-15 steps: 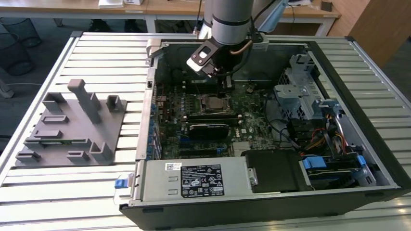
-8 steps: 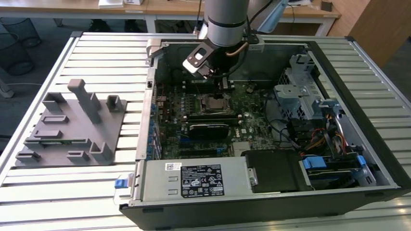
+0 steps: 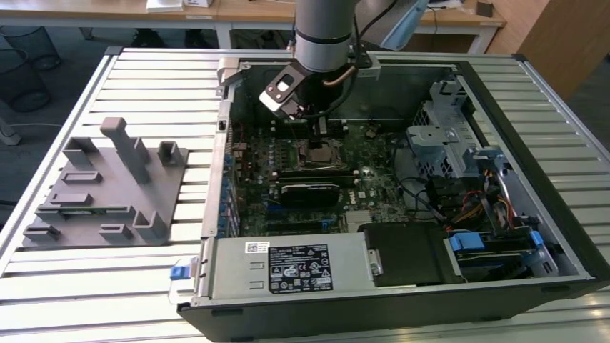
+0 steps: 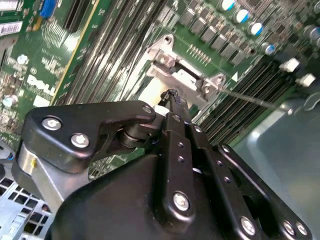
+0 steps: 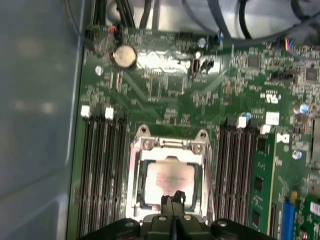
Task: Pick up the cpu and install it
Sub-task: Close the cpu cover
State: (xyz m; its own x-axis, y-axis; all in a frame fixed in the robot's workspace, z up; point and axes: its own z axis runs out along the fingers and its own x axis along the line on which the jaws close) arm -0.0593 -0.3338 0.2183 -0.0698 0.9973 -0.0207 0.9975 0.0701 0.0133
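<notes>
Inside the socket (image 5: 133, 172) sits the cpu (image 5: 167, 176), beneath the empty, fully closed claw (image 5: 173, 199).

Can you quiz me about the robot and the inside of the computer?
1. Pick one: where is the cpu? A) in the socket B) on the floor C) in someone's hand
2. True or false: the gripper has its fingers wide open.
3. What colour is the motherboard?
Key: 1 A. 2 False, they are shut, right at the cpu's edge. 3 Green.
</notes>
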